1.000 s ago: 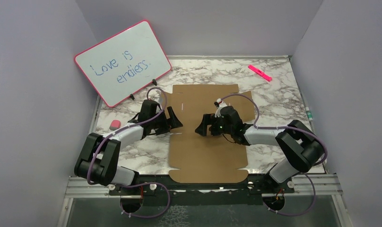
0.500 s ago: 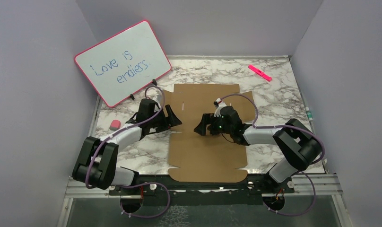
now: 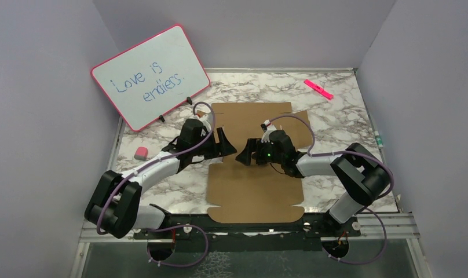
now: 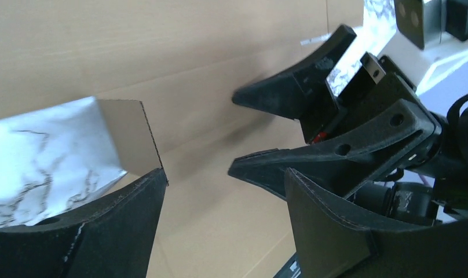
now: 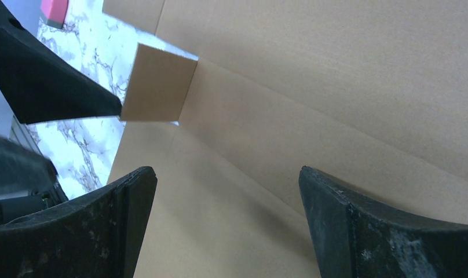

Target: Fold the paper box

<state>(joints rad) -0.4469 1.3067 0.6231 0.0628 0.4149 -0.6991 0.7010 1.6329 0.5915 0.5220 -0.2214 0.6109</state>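
Observation:
The paper box [image 3: 252, 179] is a large flat brown cardboard sheet lying on the marble table between the arms. My left gripper [image 3: 225, 145] is open over the sheet's left edge, by a small side flap [image 4: 130, 136] that stands slightly up. My right gripper [image 3: 246, 156] is open just above the sheet's middle and faces the left gripper at close range. The left wrist view shows my left gripper [image 4: 223, 179] empty over the cardboard [image 4: 179, 69]. The right wrist view shows my right gripper [image 5: 227, 174] empty over the cardboard [image 5: 336, 87], with the flap [image 5: 159, 84] ahead.
A pink-framed whiteboard [image 3: 150, 75] leans at the back left. A pink marker [image 3: 318, 89] lies at the back right. A pink eraser [image 3: 141, 153] lies left of the left arm. Grey walls enclose the table on three sides.
My left gripper has moved right and a little farther back, onto the sheet's left edge and closer to the right gripper. The right gripper has edged slightly left. The sheet has not moved.

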